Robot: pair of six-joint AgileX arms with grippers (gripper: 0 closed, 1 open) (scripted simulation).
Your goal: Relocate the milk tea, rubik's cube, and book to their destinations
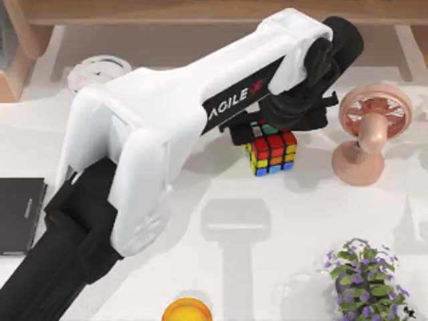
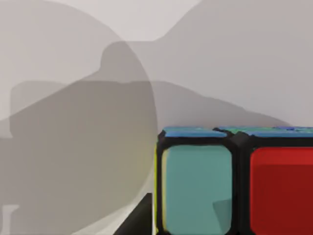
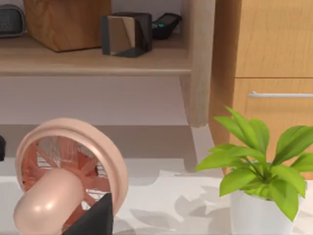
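Left pincer point(image 1: 267, 130) over rubik's cube point(image 1: 273, 152) | grip: cannot tell | cube part-hidden

Rubik's cube point(image 1: 272, 151): far part hidden under the left gripper point(image 1: 277, 124); cut off by the frame edge in the left wrist view point(image 2: 234, 183).
Left gripper fingers: covered by the wrist housing from above; contact with the cube unclear.
Milk tea point(image 1: 100, 69): far left, partly hidden behind the left arm; drink and pearls too faint to tell.
Black slab point(image 1: 20, 214): cut by the left edge, right side in view beside the arm.
Orange-yellow round thing point(image 1: 187, 311): cropped at the near edge.
Purple-flowered plant point(image 1: 366, 281): cropped at the near right corner.
Pink fan point(image 3: 68, 178): base cut off in the right wrist view.
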